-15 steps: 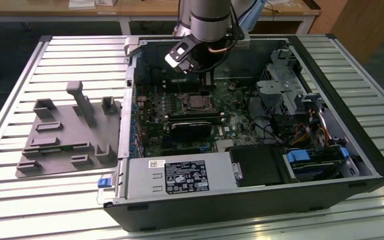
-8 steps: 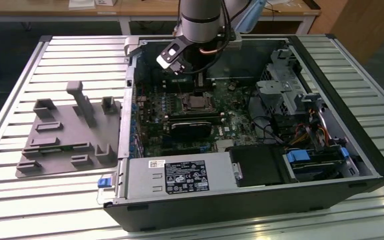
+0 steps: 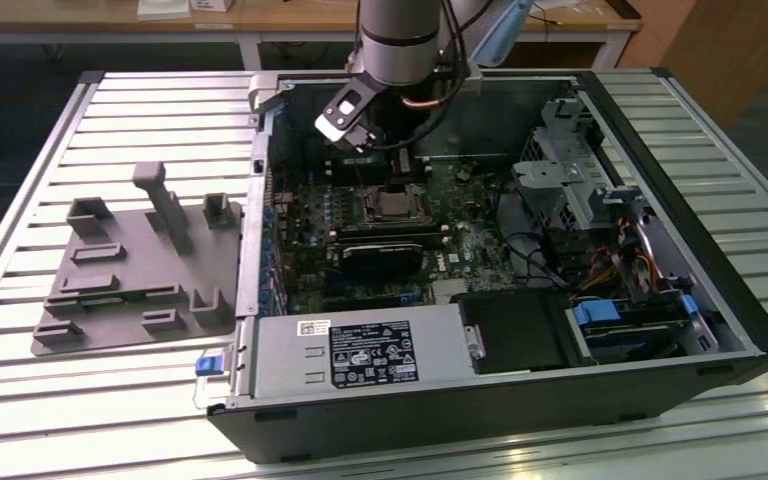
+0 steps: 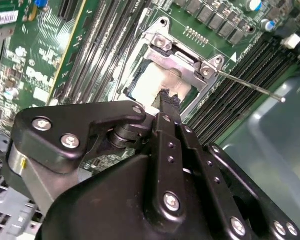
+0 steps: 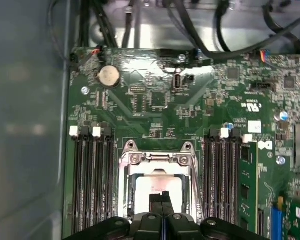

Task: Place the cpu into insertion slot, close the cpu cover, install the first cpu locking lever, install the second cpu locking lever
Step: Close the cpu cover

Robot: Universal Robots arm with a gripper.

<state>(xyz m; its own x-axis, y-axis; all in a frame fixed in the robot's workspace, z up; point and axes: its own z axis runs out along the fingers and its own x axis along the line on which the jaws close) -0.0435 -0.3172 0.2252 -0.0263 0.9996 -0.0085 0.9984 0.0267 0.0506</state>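
Fingers [image 5: 159, 201] pinched together, holding nothing, I point at the cpu [image 5: 141, 190] sitting in place. Cover step, I think; the cpu cover [image 5: 157, 160] wants a soft, straight push.

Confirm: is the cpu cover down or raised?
Down. In both wrist views the cpu cover lies flat around the cpu, whose pale top shows through its window.

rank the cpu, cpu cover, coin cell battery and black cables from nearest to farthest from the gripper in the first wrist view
1. cpu: directly beneath the gripper.
2. cpu cover: silver frame around the cpu.
3. coin cell battery: beyond the socket, near the board's edge.
4. black cables: past the board's edge, by the case wall.
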